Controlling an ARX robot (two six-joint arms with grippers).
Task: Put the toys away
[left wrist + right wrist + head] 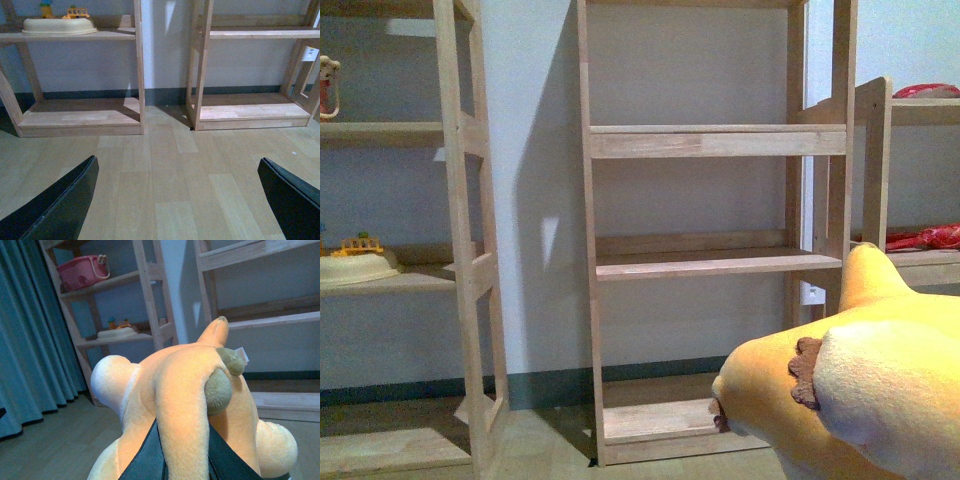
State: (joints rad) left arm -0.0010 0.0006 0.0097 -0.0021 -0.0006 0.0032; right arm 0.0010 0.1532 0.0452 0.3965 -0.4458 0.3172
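Toy-laden wooden shelves and curtain suggest a playroom (home-like).

Plush animal orange-yellow, trim brown scalloped; shelves pale wood; curtain teal; basket pink

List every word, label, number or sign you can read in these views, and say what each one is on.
No text can be read in any view.
The white tag on the plush toy: too small and blurred to read.
The white patch by the wooden shelf: dark marks on it, too blurred to read.
The pink basket: no lettering shows.
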